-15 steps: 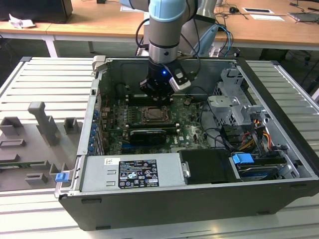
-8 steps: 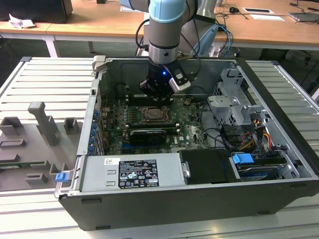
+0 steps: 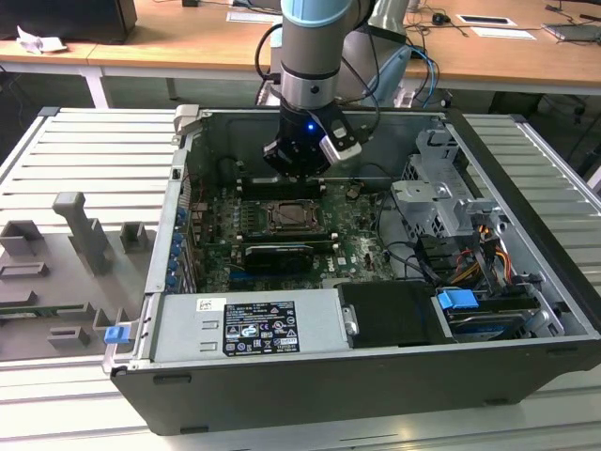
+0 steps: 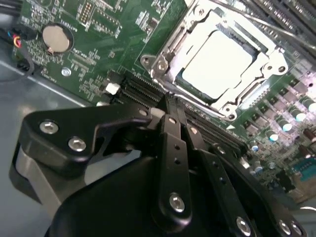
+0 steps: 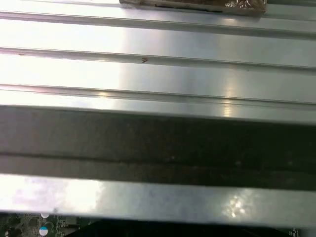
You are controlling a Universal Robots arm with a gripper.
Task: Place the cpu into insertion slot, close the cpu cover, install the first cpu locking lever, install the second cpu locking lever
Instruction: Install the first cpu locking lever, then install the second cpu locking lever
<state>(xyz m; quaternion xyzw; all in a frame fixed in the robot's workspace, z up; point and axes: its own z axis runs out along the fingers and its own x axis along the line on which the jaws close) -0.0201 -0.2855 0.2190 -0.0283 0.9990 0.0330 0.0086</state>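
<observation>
Sitting in the insertion slot (image 4: 224, 57) already: one cpu (image 4: 222, 61), pale top up, upper right of the second wrist view. Laid flat over its edges, likely to keep it down: one cpu cover (image 4: 269, 66). In the exterior view, upper middle, hanging just behind the slot inside the computer case (image 3: 526, 169): one gripper (image 3: 299, 171). Black fingers (image 4: 173, 143) pressed together, pinching nothing, tips near the slot's corner. Green board (image 4: 98, 54) all around.
</observation>
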